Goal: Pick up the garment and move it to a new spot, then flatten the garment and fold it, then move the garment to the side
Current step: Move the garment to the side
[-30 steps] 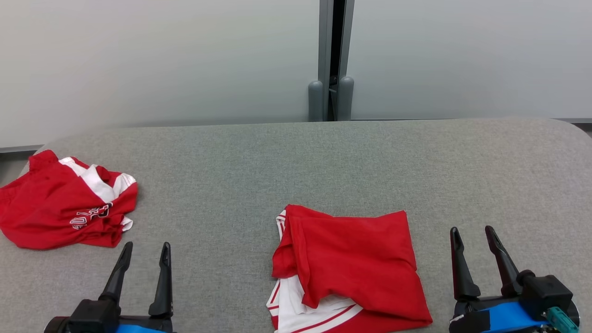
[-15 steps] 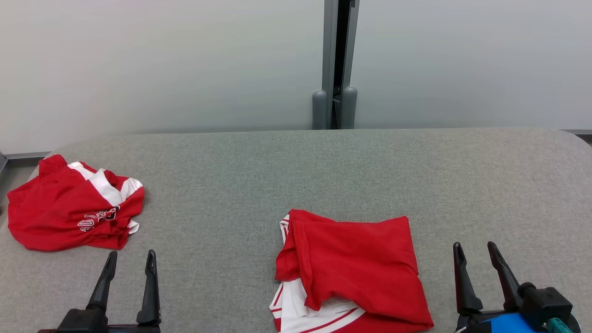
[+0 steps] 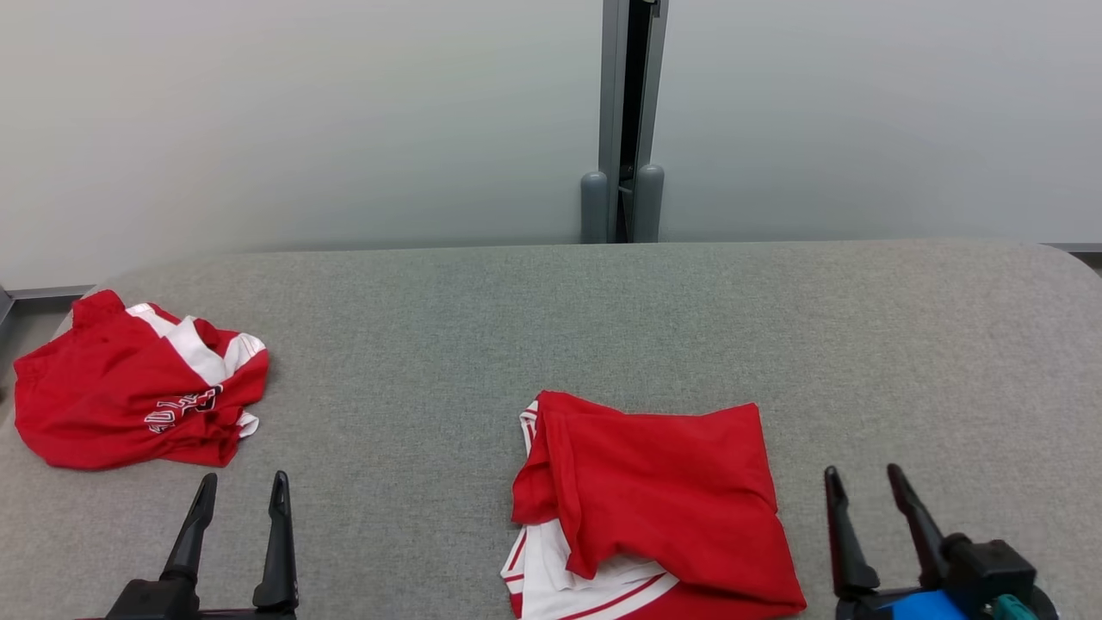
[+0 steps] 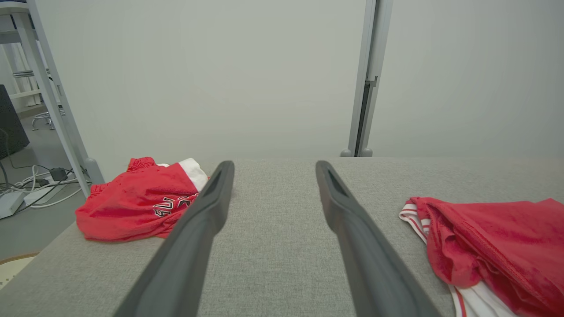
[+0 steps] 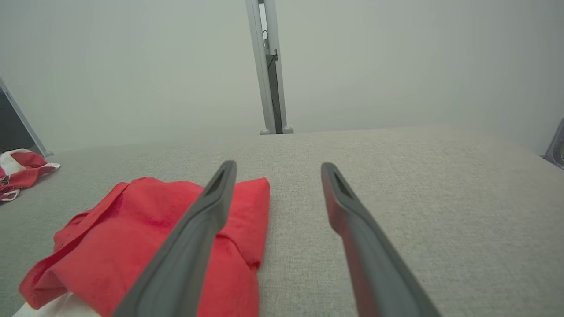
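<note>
The crumpled garment (image 3: 129, 387) bears white-outlined lettering on its red cloth, too creased to read; it lies near the far left edge of the grey fabric-covered table (image 3: 551, 327), red with white panels showing. The folded garment (image 3: 663, 491) sits at the near middle of the table, a roughly square red bundle with white, red-striped cloth showing at its left and lower edges. The left gripper (image 3: 243, 478) hangs over bare table between the two garments, jaws spread wide and holding nothing; the right gripper (image 3: 863, 472) is just right of the folded garment, likewise wide apart and empty. Since half a second ago the right gripper has drawn lower and slightly left in the head view; both garments lie unchanged.
</note>
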Robot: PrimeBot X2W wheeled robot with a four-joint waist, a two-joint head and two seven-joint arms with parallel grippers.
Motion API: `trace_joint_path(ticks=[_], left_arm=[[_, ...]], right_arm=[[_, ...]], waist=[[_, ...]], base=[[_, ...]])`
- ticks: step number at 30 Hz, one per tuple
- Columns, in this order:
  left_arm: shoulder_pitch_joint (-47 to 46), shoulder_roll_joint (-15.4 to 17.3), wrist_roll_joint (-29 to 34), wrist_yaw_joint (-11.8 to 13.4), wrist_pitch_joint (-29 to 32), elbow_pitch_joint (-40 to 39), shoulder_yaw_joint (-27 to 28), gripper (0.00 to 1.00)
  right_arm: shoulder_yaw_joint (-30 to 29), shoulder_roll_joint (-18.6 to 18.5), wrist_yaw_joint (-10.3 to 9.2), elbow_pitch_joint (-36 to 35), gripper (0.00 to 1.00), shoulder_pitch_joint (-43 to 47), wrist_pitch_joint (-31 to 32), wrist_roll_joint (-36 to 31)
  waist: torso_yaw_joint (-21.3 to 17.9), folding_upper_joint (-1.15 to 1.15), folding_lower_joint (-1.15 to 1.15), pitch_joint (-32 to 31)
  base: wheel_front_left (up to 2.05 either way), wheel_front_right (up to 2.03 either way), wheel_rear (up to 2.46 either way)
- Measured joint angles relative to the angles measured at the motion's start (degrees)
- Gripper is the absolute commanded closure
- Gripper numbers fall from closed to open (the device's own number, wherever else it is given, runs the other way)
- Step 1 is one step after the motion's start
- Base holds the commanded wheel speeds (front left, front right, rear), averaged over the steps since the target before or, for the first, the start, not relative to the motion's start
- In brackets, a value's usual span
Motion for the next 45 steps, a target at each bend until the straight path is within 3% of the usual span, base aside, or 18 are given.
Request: trace_joint_path(ticks=[11, 22, 34, 35, 36, 37, 43, 45], left_arm=[[-0.7, 0.0, 0.0, 0.0, 0.0, 0.3, -1.0, 0.0], [-2.7, 0.0, -0.6, -0.1, 0.0, 0.7, -2.6, 0.0], [-4.8, 0.0, -1.5, 0.5, 0.0, 0.8, -4.0, 0.0], [-4.9, 0.0, -1.5, 0.5, 0.0, 0.8, -4.0, 0.0], [-4.9, 0.0, -1.6, 0.5, 0.0, 0.8, -4.1, 0.0], [-5.0, 0.0, -1.6, 0.6, 0.0, 0.8, -4.1, 0.0], [-5.4, 0.0, -1.9, 0.6, 0.0, 0.8, -4.0, 0.0], [-5.6, 0.0, -1.9, 0.6, 0.0, 0.7, -4.1, 0.0]], right_arm=[[5.2, -1.3, 0.0, 7.0, 0.0, -8.0, 1.7, -1.2], [4.1, -1.5, 0.0, 17.8, 0.0, -11.6, 7.0, -3.1], [6.0, -1.1, -0.01, 28.0, 0.0, -15.5, 5.5, -3.0], [6.5, -1.1, -0.01, 28.6, 0.16, -15.9, 5.2, -2.8], [6.9, -1.1, -0.02, 29.3, 0.88, -16.3, 5.0, -2.3], [7.3, -1.1, -0.03, 29.8, 1.0, -16.6, 4.6, -1.6], [7.7, -1.4, 0.03, 31.6, 1.0, -19.0, 2.4, -0.4], [6.5, -3.5, 0.05, 31.7, 1.0, -20.9, 1.8, -0.5]], waist=[[0.3, 0.0, 0.0, 1.2], [2.4, 0.0, 0.01, 4.6], [3.2, 0.0, 0.01, 7.5], [3.2, 0.0, 0.01, 7.6], [3.2, 0.0, 0.01, 7.7], [3.2, 0.0, 0.01, 7.8], [2.8, 0.0, 0.01, 8.4], [2.2, 0.0, 0.01, 9.0]], base=[[0.0, 0.0, 0.0], [0.0, 0.0, 0.0], [0.0, 0.0, 0.0], [0.0, 0.0, 0.0], [0.0, 0.0, 0.0], [0.0, 0.0, 0.0], [0.0, 0.0, 0.0], [0.0, 0.0, 0.0]])
